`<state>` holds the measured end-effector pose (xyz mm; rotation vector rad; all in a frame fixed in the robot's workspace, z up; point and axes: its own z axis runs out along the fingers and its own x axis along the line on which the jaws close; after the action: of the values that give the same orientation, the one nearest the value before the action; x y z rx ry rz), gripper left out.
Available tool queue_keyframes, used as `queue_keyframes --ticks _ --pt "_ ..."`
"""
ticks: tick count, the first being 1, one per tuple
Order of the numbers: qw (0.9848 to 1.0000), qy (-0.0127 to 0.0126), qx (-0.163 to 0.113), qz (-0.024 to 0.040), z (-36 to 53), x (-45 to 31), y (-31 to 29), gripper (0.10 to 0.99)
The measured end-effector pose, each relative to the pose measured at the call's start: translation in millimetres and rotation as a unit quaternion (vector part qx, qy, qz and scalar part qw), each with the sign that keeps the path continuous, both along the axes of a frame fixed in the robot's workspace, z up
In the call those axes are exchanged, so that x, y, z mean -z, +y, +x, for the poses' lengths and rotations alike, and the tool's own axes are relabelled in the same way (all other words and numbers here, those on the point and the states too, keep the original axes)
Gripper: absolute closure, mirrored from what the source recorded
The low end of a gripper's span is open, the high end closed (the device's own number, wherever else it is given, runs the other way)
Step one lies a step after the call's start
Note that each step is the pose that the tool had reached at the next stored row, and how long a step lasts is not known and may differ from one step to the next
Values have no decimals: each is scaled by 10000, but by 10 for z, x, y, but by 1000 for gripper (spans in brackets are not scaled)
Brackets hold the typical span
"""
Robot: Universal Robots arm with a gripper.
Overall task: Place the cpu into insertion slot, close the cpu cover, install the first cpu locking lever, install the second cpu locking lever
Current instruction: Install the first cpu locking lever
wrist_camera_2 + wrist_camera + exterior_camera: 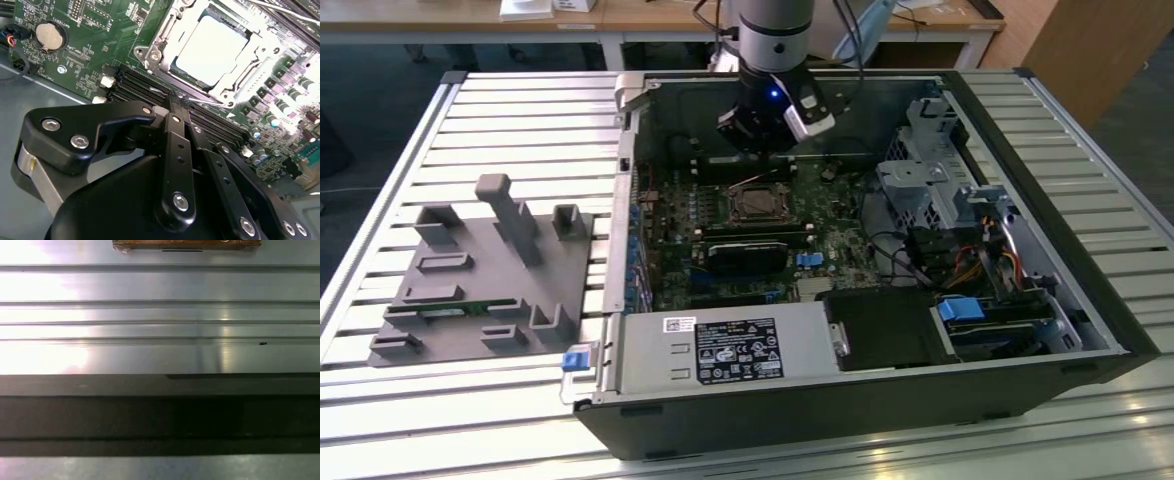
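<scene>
The cpu (210,50) sat in the slot under the shut cover (165,35). The claw (176,97), pressed together, touched a lever (207,101); locking it looked next.

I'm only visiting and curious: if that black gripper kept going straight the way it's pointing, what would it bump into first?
Probably the thin metal lever along the edge of the cpu cover: in the second wrist view the gripper tips sit right by it, above the long black slots. Depth is hard to judge.

- The arm (774,35) is showing a silver-grey tube, a small blue light glowing below it.
- The gripper (176,100) is wearing matte black linkages dotted with silver screws.
</scene>
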<state>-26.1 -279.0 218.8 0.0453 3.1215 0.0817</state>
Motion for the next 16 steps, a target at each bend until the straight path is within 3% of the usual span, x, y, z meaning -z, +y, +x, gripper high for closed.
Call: queue_keyframes --ticks 16 --pt "10000 4 0 -16 60 127 0 980"
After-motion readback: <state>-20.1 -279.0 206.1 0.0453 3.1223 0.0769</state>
